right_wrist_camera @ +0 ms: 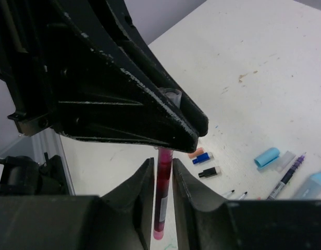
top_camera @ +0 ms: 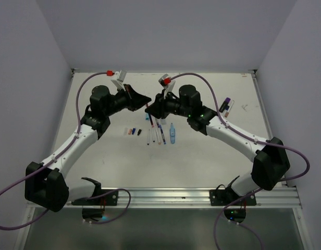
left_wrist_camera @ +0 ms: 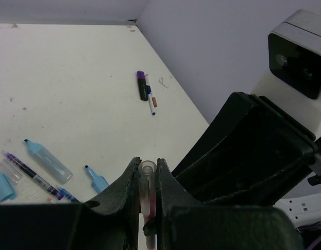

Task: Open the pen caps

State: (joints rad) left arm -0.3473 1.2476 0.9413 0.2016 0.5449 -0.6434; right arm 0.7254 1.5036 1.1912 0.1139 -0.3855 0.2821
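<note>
My left gripper holds one red-pink pen (right_wrist_camera: pixel 162 198) above the table (top_camera: pixel 202 151). My left gripper (left_wrist_camera: pixel 147 166) is shut on its clear cap (left_wrist_camera: pixel 146 172), which stands up between the jaws. My right gripper (right_wrist_camera: pixel 163 172) is closing on the pen's body just below the left gripper's fingers (right_wrist_camera: pixel 150 112). In the top view the left gripper (top_camera: pixel 146 100) and the right gripper (top_camera: pixel 152 108) meet tip to tip. The cap is still on. Loose orange (right_wrist_camera: pixel 196 153), blue (right_wrist_camera: pixel 201 158) and black (right_wrist_camera: pixel 209 172) caps lie on the table.
Several uncapped pens (top_camera: pixel 156 135) and a light-blue marker (top_camera: pixel 172 134) lie below the grippers. A light-blue cap (right_wrist_camera: pixel 267 156) and a purple pen (right_wrist_camera: pixel 285 177) lie beside them. A purple-capped marker (left_wrist_camera: pixel 143 86) and a white pen (left_wrist_camera: pixel 150 100) lie by the right wall.
</note>
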